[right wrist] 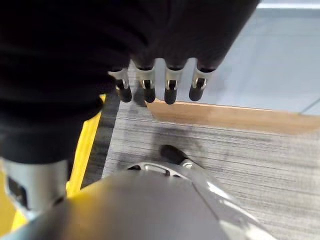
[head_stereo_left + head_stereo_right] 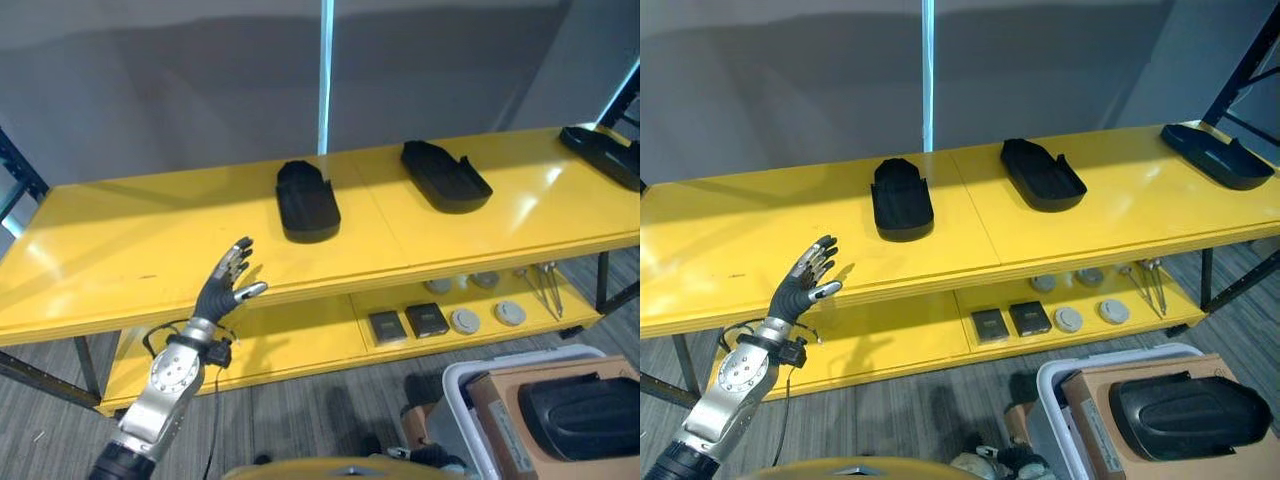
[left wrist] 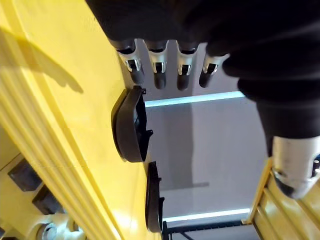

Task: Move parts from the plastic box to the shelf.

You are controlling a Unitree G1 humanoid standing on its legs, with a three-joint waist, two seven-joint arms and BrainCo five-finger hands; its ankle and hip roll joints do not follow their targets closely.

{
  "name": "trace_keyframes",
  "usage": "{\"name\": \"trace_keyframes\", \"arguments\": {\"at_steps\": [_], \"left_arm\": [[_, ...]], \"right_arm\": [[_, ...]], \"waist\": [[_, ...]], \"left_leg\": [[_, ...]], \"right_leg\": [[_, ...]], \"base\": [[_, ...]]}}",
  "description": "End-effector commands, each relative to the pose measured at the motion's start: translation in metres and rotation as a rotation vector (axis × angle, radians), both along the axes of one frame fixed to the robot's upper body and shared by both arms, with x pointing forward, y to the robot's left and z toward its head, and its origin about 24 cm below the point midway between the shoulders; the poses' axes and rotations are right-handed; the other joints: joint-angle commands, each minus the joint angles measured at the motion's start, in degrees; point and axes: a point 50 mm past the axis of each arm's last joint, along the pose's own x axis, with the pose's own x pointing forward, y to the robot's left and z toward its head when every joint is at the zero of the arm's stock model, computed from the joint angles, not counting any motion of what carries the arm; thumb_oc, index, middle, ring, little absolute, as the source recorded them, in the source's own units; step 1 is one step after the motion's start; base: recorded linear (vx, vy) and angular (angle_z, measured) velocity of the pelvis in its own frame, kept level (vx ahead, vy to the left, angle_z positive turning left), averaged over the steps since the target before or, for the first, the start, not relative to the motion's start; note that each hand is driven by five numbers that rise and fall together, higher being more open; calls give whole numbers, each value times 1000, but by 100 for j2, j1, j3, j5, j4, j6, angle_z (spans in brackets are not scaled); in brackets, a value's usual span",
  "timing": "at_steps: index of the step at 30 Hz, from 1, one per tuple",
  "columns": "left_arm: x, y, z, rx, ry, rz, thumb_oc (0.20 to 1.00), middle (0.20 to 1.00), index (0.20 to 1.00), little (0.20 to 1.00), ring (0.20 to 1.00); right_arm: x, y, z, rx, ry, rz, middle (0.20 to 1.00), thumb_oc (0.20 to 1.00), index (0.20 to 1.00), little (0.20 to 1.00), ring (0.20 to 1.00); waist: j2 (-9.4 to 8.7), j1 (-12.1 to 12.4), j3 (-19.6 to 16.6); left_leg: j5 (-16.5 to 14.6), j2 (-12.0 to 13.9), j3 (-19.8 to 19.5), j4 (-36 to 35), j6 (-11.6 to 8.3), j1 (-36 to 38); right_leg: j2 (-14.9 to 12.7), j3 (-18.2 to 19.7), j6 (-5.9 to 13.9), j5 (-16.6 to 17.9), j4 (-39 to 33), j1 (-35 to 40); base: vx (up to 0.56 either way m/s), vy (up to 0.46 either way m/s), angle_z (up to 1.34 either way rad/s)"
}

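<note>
Rightmost black part [image 2: 606, 152] edge-cropped

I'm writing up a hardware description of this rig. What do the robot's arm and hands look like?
The left arm is silver-grey metal with a round disc-shaped joint housing before the wrist. The left hand has a dark ribbed cover over its back and wrist, and silver fingers ending in dark tips. The right hand shows the same dark cover and silver, dark-tipped fingers.

Grey wall [image 2: 150, 90] far past the fingers [image 2: 235, 258], with a thin strip of pale blue light [image 2: 326, 75] going straight up it. Long yellow shelf [image 2: 120, 250] just ahead of the fingers, on a dark metal frame [image 2: 18, 165]. Second yellow board [image 2: 290, 345] lower down. Grey stripy carpet floor [image 2: 300, 410] below the fingers. Bright shine on the shelf top, off to the right of the fingers.
</note>
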Motion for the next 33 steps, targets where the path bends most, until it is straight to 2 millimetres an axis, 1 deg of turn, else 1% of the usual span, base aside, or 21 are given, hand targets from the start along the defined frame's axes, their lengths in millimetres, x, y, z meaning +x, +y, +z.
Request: {"name": "trace_keyframes", "arguments": {"at_steps": [1, 4, 7, 8, 12, 13, 14, 16, 19, 20, 21, 22, 23, 24, 25, 26, 27, 28, 29, 31, 33], "left_arm": [[14, -5, 45, -6, -251, -3, 1000, 1000, 1000, 1000, 1000], [18, -4, 48, -33, -269, 43, 1000, 1000, 1000, 1000, 1000], [26, 2, 51, -41, -292, 121, 1000, 1000, 1000, 1000, 1000], [27, 3, 52, -43, -296, 135, 1000, 1000, 1000, 1000, 1000], [28, 12, 60, -62, -339, 196, 1000, 1000, 1000, 1000, 1000], [28, 14, 59, -68, -333, 213, 1000, 1000, 1000, 1000, 1000], [25, 17, 56, -69, -327, 230, 1000, 1000, 1000, 1000, 1000], [24, 20, 51, -69, -309, 258, 1000, 1000, 1000, 1000, 1000], [23, 21, 46, -102, -287, 278, 1000, 1000, 1000, 1000, 1000], [22, 23, 45, -118, -281, 287, 1000, 1000, 1000, 1000, 1000], [22, 24, 45, -120, -283, 292, 1000, 1000, 1000, 1000, 1000], [21, 27, 42, -119, -273, 306, 1000, 1000, 1000, 1000, 1000], [21, 29, 40, -121, -266, 318, 1000, 1000, 1000, 1000, 1000], [21, 28, 40, -122, -266, 317, 1000, 1000, 1000, 1000, 1000], [20, 29, 37, -123, -253, 325, 1000, 1000, 1000, 1000, 1000], [19, 30, 36, -125, -247, 334, 1000, 1000, 1000, 1000, 1000], [17, 33, 33, -122, -236, 354, 1000, 1000, 1000, 1000, 1000], [14, 37, 30, -119, -231, 382, 1000, 1000, 1000, 1000, 1000], [15, 37, 31, -119, -231, 381, 1000, 1000, 1000, 1000, 1000], [12, 40, 26, -118, -213, 400, 1000, 1000, 1000, 1000, 1000], [10, 42, 23, -102, -202, 411, 1000, 1000, 1000, 1000, 1000]], "right_arm": [[20, 18, 3, 16, -65, 50, 1000, 1000, 1000, 1000, 1000], [16, 14, 3, 48, -80, -77, 1000, 1000, 1000, 1000, 1000], [15, 6, 5, 71, -125, -218, 1000, 1000, 1000, 1000, 1000], [14, 6, 5, 74, -133, -228, 1000, 1000, 1000, 1000, 1000], [4, -2, 4, 44, -138, -294, 1000, 1000, 1000, 1000, 1000], [1, -2, 3, 35, -127, -303, 1000, 1000, 1000, 1000, 1000], [-5, 0, 1, 20, -103, -306, 1000, 1000, 1000, 1000, 1000], [-13, 2, -3, 15, -68, -320, 1000, 1000, 1000, 1000, 1000], [-19, 3, -5, 12, -40, -292, 1000, 1000, 1000, 1000, 1000], [-18, 1, -4, 0, -40, -264, 1000, 1000, 1000, 1000, 1000], [-16, -2, -3, -12, -45, -242, 1000, 1000, 1000, 1000, 1000], [-17, -9, -1, -26, -45, -227, 1000, 1000, 1000, 1000, 1000], [-15, -13, 0, -34, -52, -229, 1000, 1000, 1000, 1000, 1000], [-15, -13, 0, -35, -52, -229, 1000, 1000, 1000, 1000, 1000], [-14, -17, 1, -46, -54, -231, 1000, 1000, 1000, 1000, 1000], [-13, -19, 2, -53, -59, -230, 1000, 1000, 1000, 1000, 1000], [-11, -22, 3, -60, -65, -235, 1000, 1000, 1000, 1000, 1000], [-8, -26, 4, -66, -80, -253, 1000, 1000, 1000, 1000, 1000], [-8, -26, 4, -66, -80, -253, 1000, 1000, 1000, 1000, 1000], [-5, -27, 5, -68, -88, -250, 1000, 1000, 1000, 1000, 1000], [-4, -27, 6, -73, -93, -236, 1000, 1000, 1000, 1000, 1000]], "waist": [[-197, -219, 334], [-198, -272, 348], [-87, -302, 515], [-21, -313, 525], [18, -337, 471], [7, -325, 417], [-13, -286, 336], [37, -274, 273], [82, -248, 275], [98, -253, 322], [105, -230, 389], [73, -125, 523], [92, -84, 564], [102, -89, 569], [103, -2, 599], [61, 61, 619], [50, 153, 630], [73, 264, 601], [59, 267, 595], [84, 458, 617], [131, 519, 618]], "left_leg": [[-850, -78, 32, 3, 334, 47], [-867, -54, 335, 3, 384, 14], [-876, 105, 856, 17, 392, 85], [-992, 165, 896, 27, 386, 186], [-962, 265, 1527, 195, 431, 203], [-974, 278, 1668, 294, 418, 156], [-982, 291, 1869, 406, 389, 164], [-1029, 356, 1944, 585, 299, 197], [-1098, 427, 1941, 870, 208, 185], [-1139, 545, 1873, 1331, 119, 39], [-1021, 715, 1750, 1906, -43, -200], [-613, 1061, 1417, 2931, -383, -625], [-494, 1111, 1195, 3212, -494, -750], [-495, 1132, 1177, 3240, -512, -765], [-531, 988, 887, 3306, -494, -867], [-527, 732, 664, 3151, -357, -1050], [-674, 519, 309, 2810, -304, -1152], [-877, 448, -157, 1806, -226, -973], [-833, 428, -147, 1752, -218, -962], [-740, 228, -1056, 1295, -235, -953], [-686, 36, -1887, 1014, -209, -912]], "right_leg": [[-238, 467, 461, -228, -26, -40], [-220, 560, 538, -122, 13, -311], [-466, -447, 519, -287, 672, -557], [-500, -632, 547, -490, 864, -488], [-688, -1473, 336, -790, 1548, -289], [-665, -1643, 322, -887, 1477, -106], [-552, -1796, 288, -919, 1103, 133], [-340, -1571, 222, -956, 801, 218], [-197, -1498, 147, -982, 588, 334], [-106, -1465, 60, -1055, 503, 407], [-6, -1412, -29, -1138, 416, 474], [150, -1346, -217, -1233, 192, 668], [259, -1315, -293, -1257, 73, 737], [281, -1322, -305, -1255, 57, 748], [328, -1251, -318, -1268, -38, 779], [260, -1243, -313, -1178, -50, 693], [259, -1097, -253, -1163, -69, 684], [287, -840, -128, -1164, -77, 643], [269, -836, -125, -1152, -77, 628], [377, -456, -83, -1133, -50, 624], [515, -37, -87, -1134, -23, 611]], "base": [[-101, 63, -45], [-104, 45, -88], [-107, 57, -111], [-27, 56, -131], [-63, -32, -116], [-15, -147, -108], [59, -229, -95], [142, -237, -96], [94, -137, -102], [97, -254, -24], [93, -361, 4], [76, -322, 2], [58, -252, -22], [27, -85, -48], [-49, 14, -52], [-24, 69, -37], [24, 153, -48], [82, 122, -71], [103, 112, -103], [83, 59, -108], [62, 82, -128]]}}
